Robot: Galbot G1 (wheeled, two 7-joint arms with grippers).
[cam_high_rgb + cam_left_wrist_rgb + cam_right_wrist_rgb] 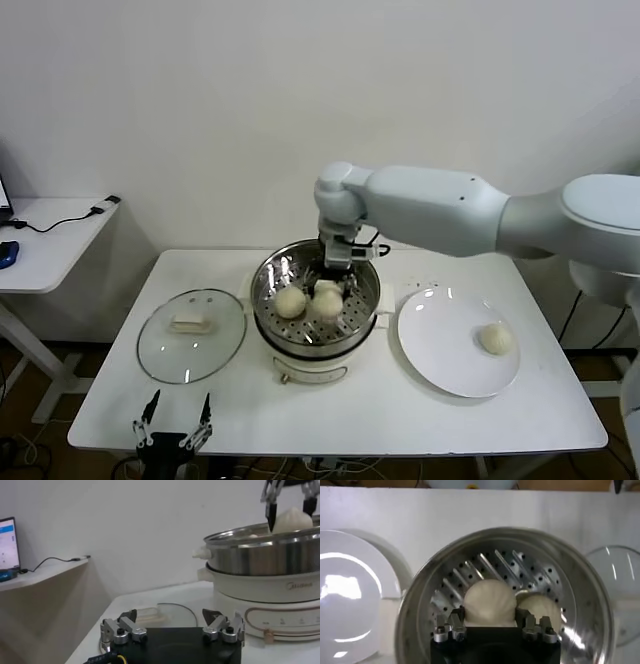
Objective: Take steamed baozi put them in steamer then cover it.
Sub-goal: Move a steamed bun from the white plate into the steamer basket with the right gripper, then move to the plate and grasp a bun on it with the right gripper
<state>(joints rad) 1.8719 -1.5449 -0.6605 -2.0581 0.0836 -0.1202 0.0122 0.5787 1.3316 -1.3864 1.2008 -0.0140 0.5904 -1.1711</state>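
Steel walls of the steamer [268, 300] ring the right gripper [335, 285], which hangs just over the perforated tray with a baozi [490, 601] between its jaws. The jaws are parted to about the bun's width and sit at either side of it; they still hold it, as the bun is up at the steamer's rim, above the tray. A second baozi [290, 301] lies lower down on the left side of the tray, and what may be a third peeps out behind the gripper on the far side.

The relation that matters next: one last baozi [495, 338] sits alone on the white plate [440, 350], at the right of the steamer, well on the right arm's side. It is round, so no axis to line up with; a straight descent from above should do.

The cover [191, 334] lies flat on the desk [330, 415] at the left of the steamer, handle up. The left gripper [172, 422] waits at the near edge, jaws wide open and empty, near the lid.
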